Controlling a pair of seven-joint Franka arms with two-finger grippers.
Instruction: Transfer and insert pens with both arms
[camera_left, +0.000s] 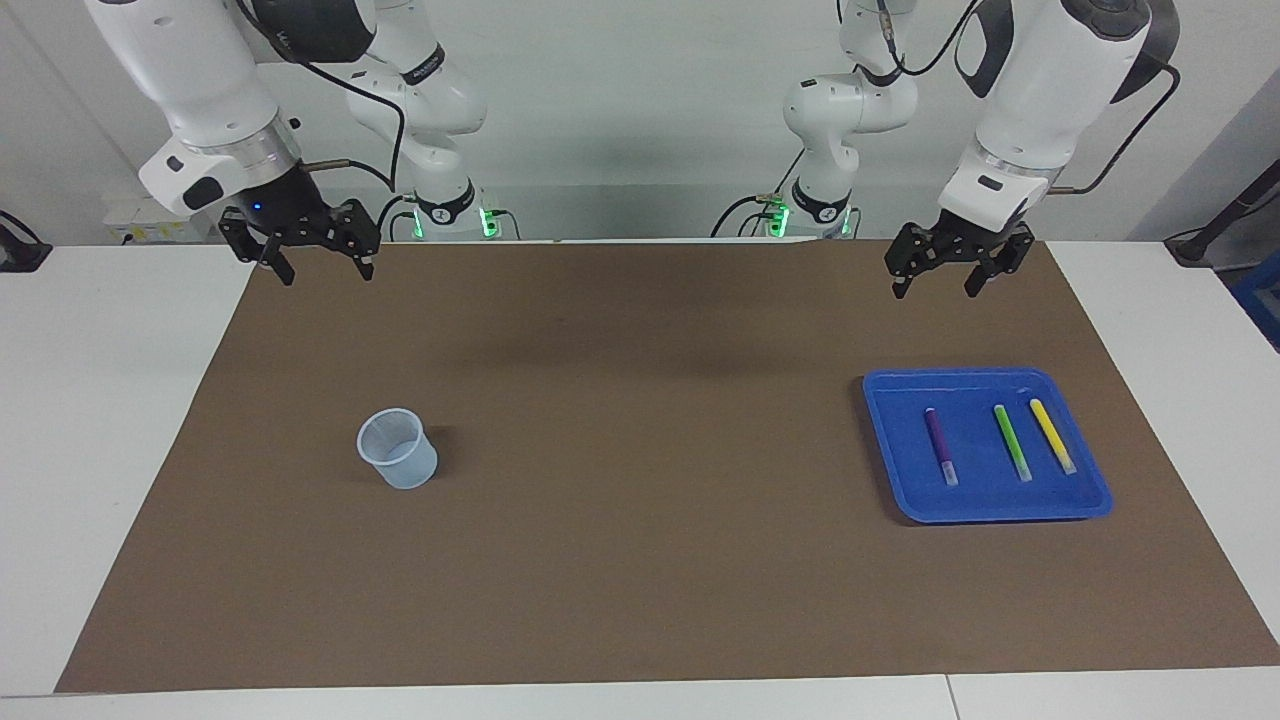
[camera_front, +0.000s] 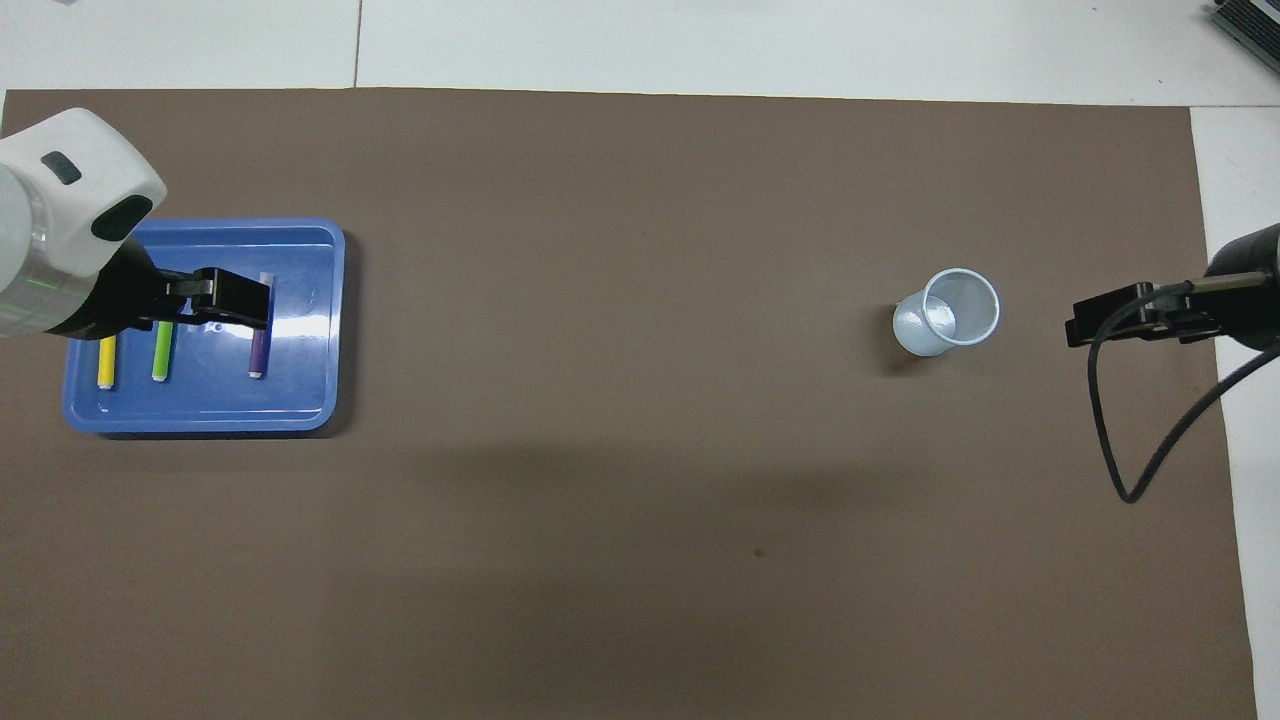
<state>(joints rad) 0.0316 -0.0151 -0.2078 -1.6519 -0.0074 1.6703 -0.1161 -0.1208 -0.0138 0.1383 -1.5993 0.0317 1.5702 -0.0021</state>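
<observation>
- Grippers first: left gripper (camera_left: 947, 264) hangs with jaws spread, empty, over the tray's end of the mat; right gripper (camera_left: 316, 247) waits likewise, spread and empty.
- Farther out: purple pen (camera_left: 940, 446), green pen (camera_left: 1012, 442), yellow pen (camera_left: 1052, 436) lie side by side in the blue tray (camera_left: 1000, 505).
- Cup (camera_left: 398, 449) stands upright toward the right arm's end.
- No pen is picked yet; next, seemingly, the left gripper descends on one.

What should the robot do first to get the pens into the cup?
Probably lower the open left gripper onto the purple pen. All three pens lie loose in the blue tray at that arm's end, the cup stands empty, and the open right gripper waits, holding nothing.
</observation>
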